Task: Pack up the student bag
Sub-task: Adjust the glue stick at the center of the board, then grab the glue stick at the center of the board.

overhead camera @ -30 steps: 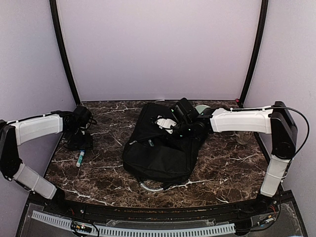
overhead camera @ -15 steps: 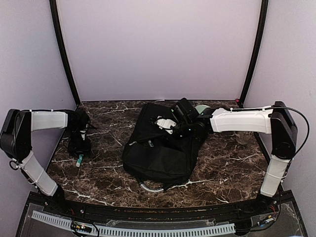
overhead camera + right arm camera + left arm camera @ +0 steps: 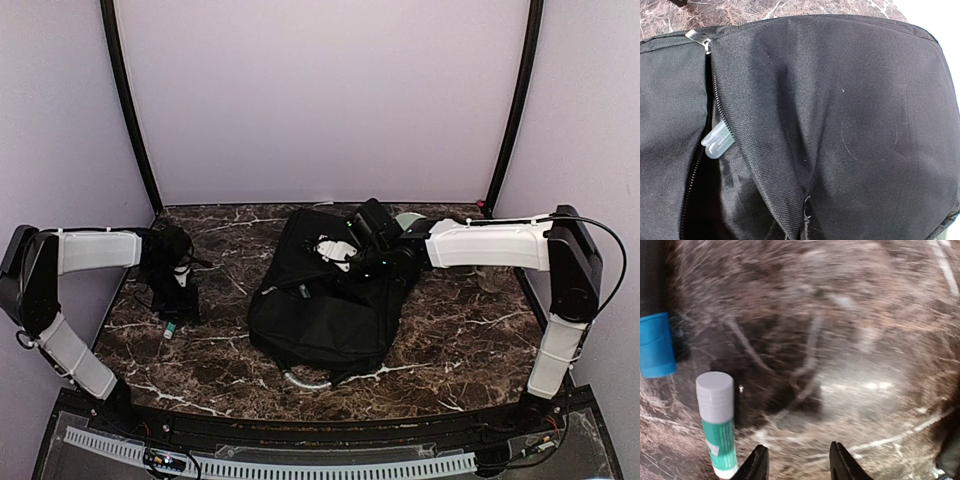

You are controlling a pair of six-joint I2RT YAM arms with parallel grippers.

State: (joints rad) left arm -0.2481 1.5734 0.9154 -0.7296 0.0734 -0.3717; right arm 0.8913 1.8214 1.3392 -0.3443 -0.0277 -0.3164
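The student bag (image 3: pixel 320 305) lies in the middle of the table, black, with its grey handle (image 3: pixel 300 380) toward the near edge. My right gripper (image 3: pixel 352 258) rests on the bag's upper part. In the right wrist view its fingers are hidden, and the bag's fabric (image 3: pixel 840 125) bunches into a fold at the bottom centre beside the open zipper (image 3: pixel 715 95). A translucent item (image 3: pixel 717 142) shows inside the opening. My left gripper (image 3: pixel 797 465) is open and empty, low over the table just right of a glue stick (image 3: pixel 717 425). The glue stick also shows in the top view (image 3: pixel 172 327).
A black marker with a blue end (image 3: pixel 655 342) lies left of the glue stick. A pale green object (image 3: pixel 408 220) sits behind my right arm. The zipper pull (image 3: pixel 697 37) is at the top of the opening. Walls enclose the table on three sides.
My left arm has swung and its gripper has shifted a little right and nearer, beside the glue stick; its view is blurred by motion. The right arm and bag have not moved.
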